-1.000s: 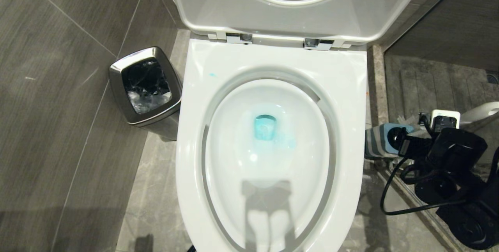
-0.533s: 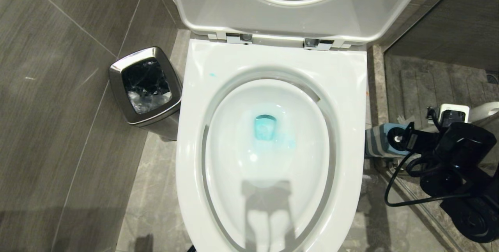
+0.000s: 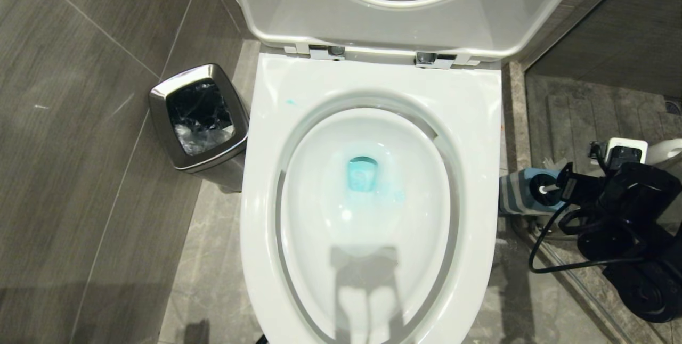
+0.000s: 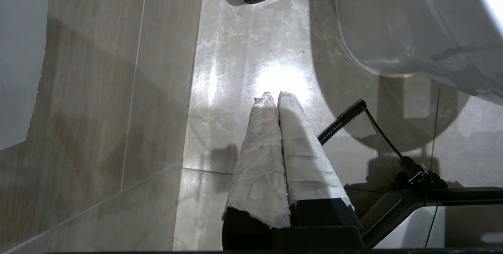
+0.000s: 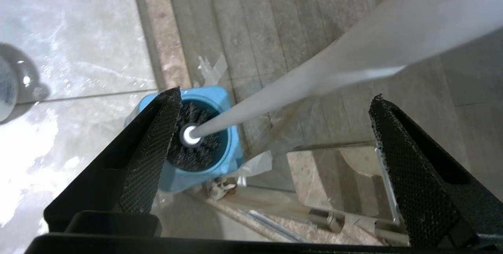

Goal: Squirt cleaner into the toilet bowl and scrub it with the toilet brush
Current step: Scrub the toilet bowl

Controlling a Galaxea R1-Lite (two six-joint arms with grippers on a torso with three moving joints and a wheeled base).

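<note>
The toilet brush point(image 5: 314, 77) is seen standing in its blue holder point(image 5: 220, 167) on the floor, its white handle passing between the spread-apart fingers point(image 5: 149, 159) of the right gripper point(image 5: 271, 155) but not yet clamped. Cleaner point(image 3: 364, 176) is already seen tinting the water of the toilet bowl point(image 3: 373, 88), so squirting is judged done and scrubbing left. The left gripper point(image 4: 274, 100) is parked over the floor, fingers pressed together on nothing.

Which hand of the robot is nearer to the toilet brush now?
Right. The right hand is open around the toilet brush handle, above its holder. The left hand hangs shut over the floor beside the toilet.
</note>
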